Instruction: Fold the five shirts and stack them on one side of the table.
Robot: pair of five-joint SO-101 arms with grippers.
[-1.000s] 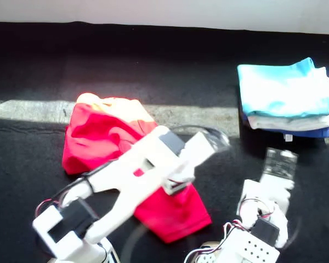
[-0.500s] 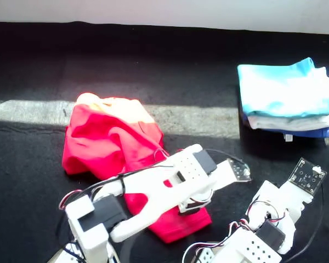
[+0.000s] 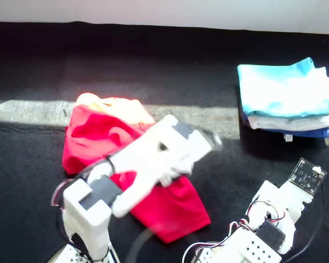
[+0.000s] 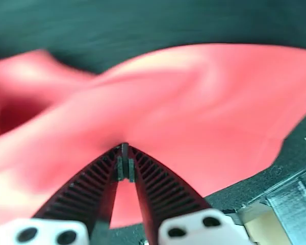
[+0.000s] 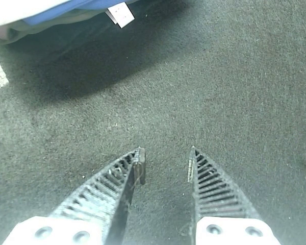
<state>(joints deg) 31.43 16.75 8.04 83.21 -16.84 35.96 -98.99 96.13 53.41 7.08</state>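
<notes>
Touching the red shirt (image 4: 204,107), the left tool (image 4: 123,162) is fully closed; the right tool (image 5: 166,163) hangs half open, empty.

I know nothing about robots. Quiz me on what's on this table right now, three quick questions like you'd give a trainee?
1. True or false: the red shirt lies crumpled on the table, apart from the folded stack.
2. Pick one. The right arm's jaws are: A) open above bare table; B) shut on a sock; C) shut on a towel.
3. Fill in: the lowest shirt showing in the folded stack is dark ___.

Key: 1 true; 2 A; 3 blue.
</notes>
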